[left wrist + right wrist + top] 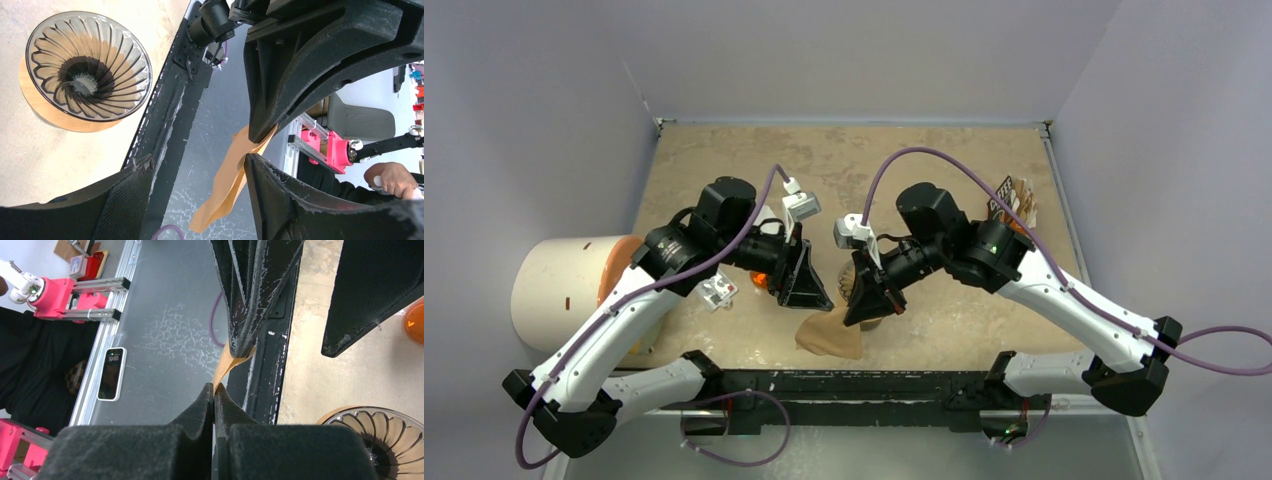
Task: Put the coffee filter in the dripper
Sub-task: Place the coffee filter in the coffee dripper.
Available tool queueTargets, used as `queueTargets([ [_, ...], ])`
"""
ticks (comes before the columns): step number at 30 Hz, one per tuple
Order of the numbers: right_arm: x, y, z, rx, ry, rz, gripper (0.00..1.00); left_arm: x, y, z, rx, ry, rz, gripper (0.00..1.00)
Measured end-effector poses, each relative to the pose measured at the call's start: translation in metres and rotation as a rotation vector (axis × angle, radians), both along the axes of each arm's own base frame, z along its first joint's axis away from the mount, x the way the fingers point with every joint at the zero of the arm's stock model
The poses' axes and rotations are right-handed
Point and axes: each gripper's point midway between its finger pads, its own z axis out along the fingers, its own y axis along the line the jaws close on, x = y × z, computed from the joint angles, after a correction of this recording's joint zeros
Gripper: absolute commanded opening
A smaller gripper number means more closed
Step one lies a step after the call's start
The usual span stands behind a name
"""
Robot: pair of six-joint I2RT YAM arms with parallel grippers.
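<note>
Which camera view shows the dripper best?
The left wrist view: the dripper shows its whole mouth, spiral ribs and wooden collar. The right wrist view catches only part of its rim; the top view hides nearly all of it.

Left hand [807, 298] part open, right hand [856, 318] pinched tight, the 2 nearly tip to tip

Overhead; wrist close-ups, dripper [87, 70] apparently common

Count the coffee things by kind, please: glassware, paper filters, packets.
Glassware: 2 (clear ribbed glass dripper with wooden collar; orange glass vessel)
Paper filters: 1 (tan paper coffee filter)
Packets: 1 (dark packet at the far right)
Total: 4
</note>
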Motion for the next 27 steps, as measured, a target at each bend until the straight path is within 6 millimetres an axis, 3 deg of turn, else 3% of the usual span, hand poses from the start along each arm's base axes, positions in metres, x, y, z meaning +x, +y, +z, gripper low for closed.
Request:
queueTargets([
  [27,-0.0029,-0.0004,-0.0028,-0.010,-0.015,0.006,0.00,0.0022,-0.0004,-0.0061,0.020,0.001,-0.006,0.65],
])
